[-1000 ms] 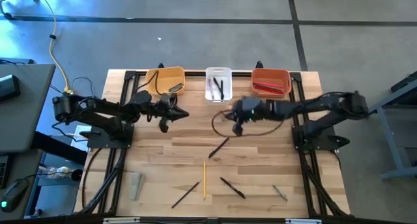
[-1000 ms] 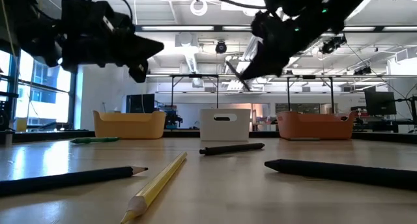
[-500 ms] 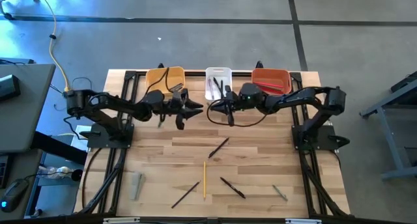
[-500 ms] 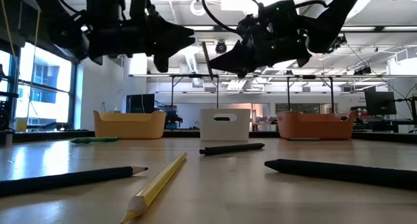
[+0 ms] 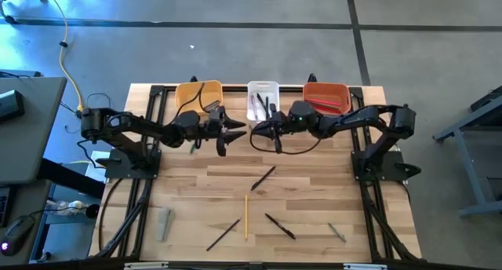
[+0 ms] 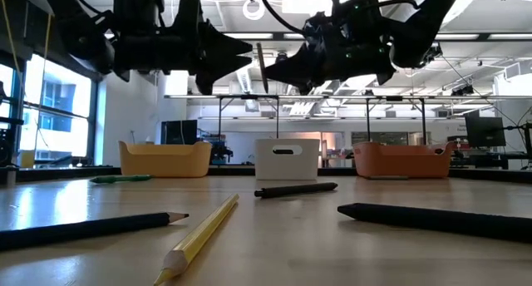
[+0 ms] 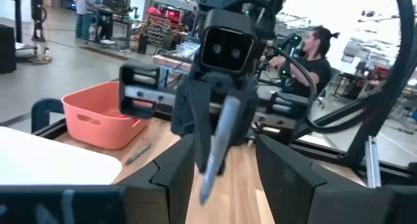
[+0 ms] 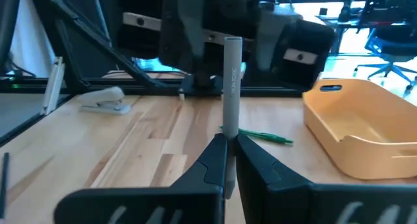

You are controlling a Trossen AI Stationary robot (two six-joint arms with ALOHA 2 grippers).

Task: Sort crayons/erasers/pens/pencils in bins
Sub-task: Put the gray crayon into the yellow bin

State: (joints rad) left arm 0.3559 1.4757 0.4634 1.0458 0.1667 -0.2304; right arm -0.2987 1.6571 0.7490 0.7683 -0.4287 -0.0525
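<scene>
A grey pen [image 8: 231, 87] stands pinched at its lower end in the right gripper [image 5: 260, 132], whose fingers are closed tight on it, raised above the desk [image 5: 314, 199] just in front of the white bin [image 5: 263, 101]. Facing it, nearly tip to tip, the left gripper [image 5: 233, 130] has its fingers partly open with nothing between them; the pen's free end reaches toward that gap. Both grippers hang well above the wood, with open air beneath them. Along the far edge sit the three bins in a row: the yellow-orange bin [image 5: 199, 96], the white one holding dark pens, and the red-orange bin [image 5: 326, 97] holding red pencils. A green pen [image 6: 121, 179] lies on the desk near the yellow-orange bin. The middle of the desk carries one black pen [image 5: 263, 176]; nearer the front edge lie a yellow pencil [image 5: 245, 216], two more black pens [image 5: 223, 234] [image 5: 280, 226] and a small grey stapler [image 5: 164, 224], well apart.
</scene>
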